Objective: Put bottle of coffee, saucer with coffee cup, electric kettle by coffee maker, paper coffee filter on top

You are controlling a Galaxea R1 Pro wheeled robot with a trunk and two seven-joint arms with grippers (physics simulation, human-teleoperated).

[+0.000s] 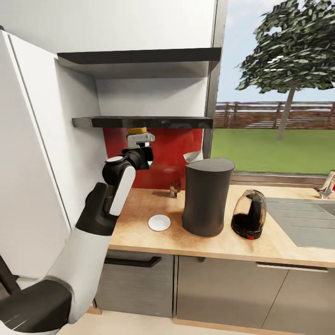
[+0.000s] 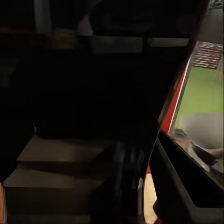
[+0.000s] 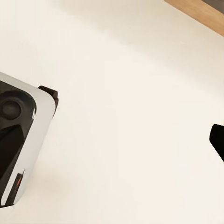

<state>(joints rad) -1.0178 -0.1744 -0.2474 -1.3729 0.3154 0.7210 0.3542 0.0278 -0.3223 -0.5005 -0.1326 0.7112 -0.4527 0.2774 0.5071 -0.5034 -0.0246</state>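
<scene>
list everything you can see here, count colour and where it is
coffee maker: 1, dark grey, middle of the countertop
electric kettle: 1, clear glass with black base, beside the coffee maker on its window side
saucer: 1, white, on the countertop on the coffee maker's other side
small glass item: 1, clear with brown base, by the red backsplash
white paper: 1, behind the coffee maker's top
countertop: 1, light tan, over grey drawer fronts
shelves: 2, black, on the wall above
sink: 1, grey, at the counter's far end
left end effector: 1, grey and black, raised just under the lower shelf, something tan above it
</scene>
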